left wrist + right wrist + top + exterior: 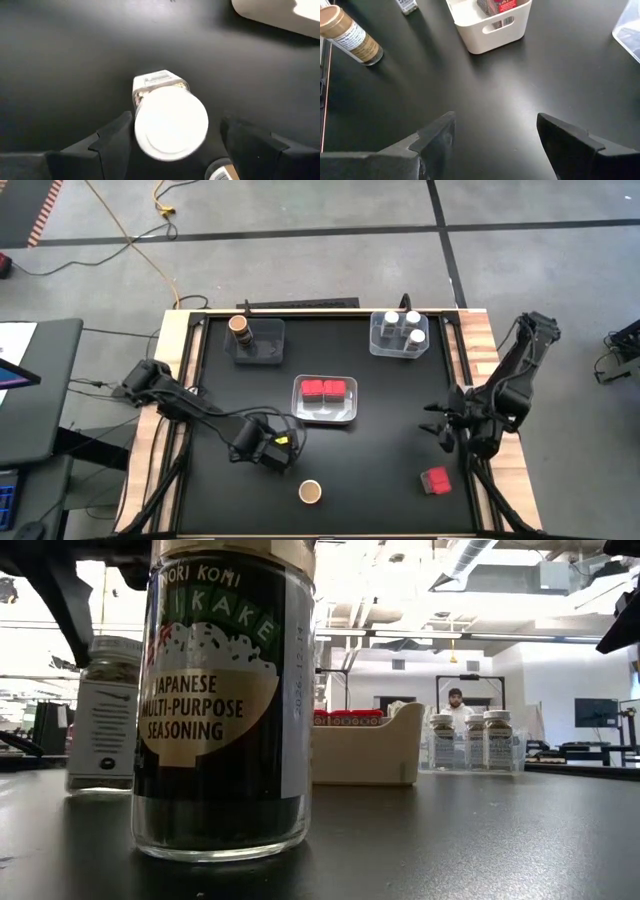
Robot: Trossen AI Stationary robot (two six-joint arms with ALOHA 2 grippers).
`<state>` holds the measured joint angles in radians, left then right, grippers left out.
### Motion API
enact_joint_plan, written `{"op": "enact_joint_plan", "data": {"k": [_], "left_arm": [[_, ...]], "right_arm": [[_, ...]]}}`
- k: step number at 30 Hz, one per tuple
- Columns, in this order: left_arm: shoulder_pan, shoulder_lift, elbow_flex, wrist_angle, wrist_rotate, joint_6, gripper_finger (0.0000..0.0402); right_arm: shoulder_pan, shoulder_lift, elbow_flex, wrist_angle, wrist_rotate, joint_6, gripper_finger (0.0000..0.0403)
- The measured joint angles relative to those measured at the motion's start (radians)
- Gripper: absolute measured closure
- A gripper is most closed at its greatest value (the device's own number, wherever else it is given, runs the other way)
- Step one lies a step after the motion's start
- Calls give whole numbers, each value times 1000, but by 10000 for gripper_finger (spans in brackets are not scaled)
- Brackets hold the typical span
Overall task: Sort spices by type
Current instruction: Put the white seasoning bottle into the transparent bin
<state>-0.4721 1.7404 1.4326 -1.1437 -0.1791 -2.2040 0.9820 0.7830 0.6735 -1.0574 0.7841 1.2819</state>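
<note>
near the front edge of the table, left of its middle, the left gripper [272,452] hangs over a white-lidded jar [171,123], its fingers [112,141] spread on either side of the lid with a gap showing on each side, so it brackets the jar without yet pinching it; this looks like the line-up for a grasp, the jar being the one white-lidded jar not yet with its kind. just beside it toward the front edge stands a brown-topped jar [310,492], close enough that a careless closing or lift could knock it. the sorting shows in how the rest lies: the clear tray [378,345] near the back right corner holds three white-lidded jars [400,327], the tray at the back left [268,352] holds one brown-topped jar [240,328], and the white bin [325,416] at the middle holds two red blocks [324,390]. a third red block [436,480] sits alone near the front right corner. the right gripper [446,428] waits above the table by the right edge, fingers [436,137] spread and holding nothing, with the red block close by toward the front, which i judge to be its likely job. by this lay-out the task is about two thirds done: one white-lidded jar, one brown-topped jar and one red block are left outside their containers. the next move calls for a square closing on the lid and a straight lift clear of the neighbour.
</note>
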Motion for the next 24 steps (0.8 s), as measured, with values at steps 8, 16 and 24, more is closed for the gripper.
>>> {"op": "enact_joint_plan", "data": {"k": [8,16,24], "left_arm": [[7,30,0,3,20,-10,123],[30,59,0,36,45,-34,123],[38,96,-1,65,128,-54,123]], "right_arm": [[-2,1,0,15,0,0,97],[-2,1,0,21,0,0,97],[-1,1,0,27,-1,0,97]]}}
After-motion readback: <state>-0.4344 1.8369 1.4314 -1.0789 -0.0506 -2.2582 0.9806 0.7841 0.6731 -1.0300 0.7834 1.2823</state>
